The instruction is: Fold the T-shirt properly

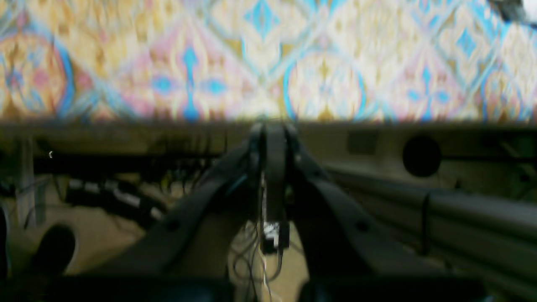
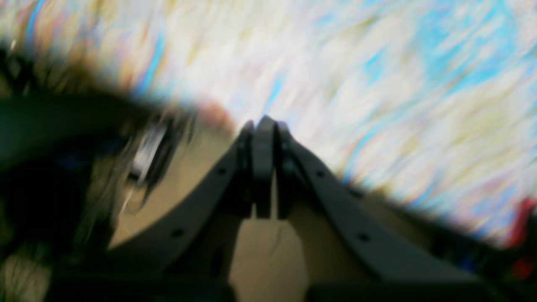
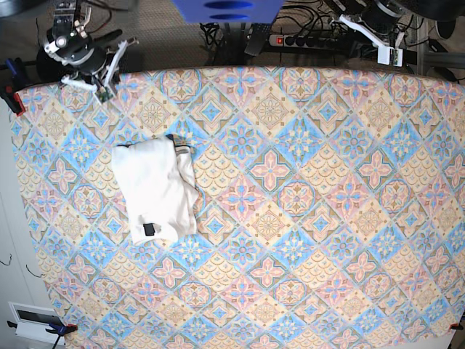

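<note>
Cotton, white and folded into a compact packet, is what the T-shirt [image 3: 155, 190] amounts to now; it lies on the patterned tablecloth [image 3: 305, 218] toward the base view's left side, plain side up, with a small dark tag [image 3: 149, 229] showing near its lower edge and a sliver of print peeking out at the top right corner. Its long axis runs roughly up and down that view, tilted slightly, tag end pointing to the near edge; the right-hand border is a little rumpled (the fold looks finished, though not perfectly crisp). Neither arm touches it; the right gripper [image 3: 102, 73] is at the far left corner of the table and the left gripper [image 3: 389, 51] at the far right corner, both well apart from the cloth, still drawing back clear, probably because the work is judged done. Both wrist views show jaws clenched together on nothing.
</note>
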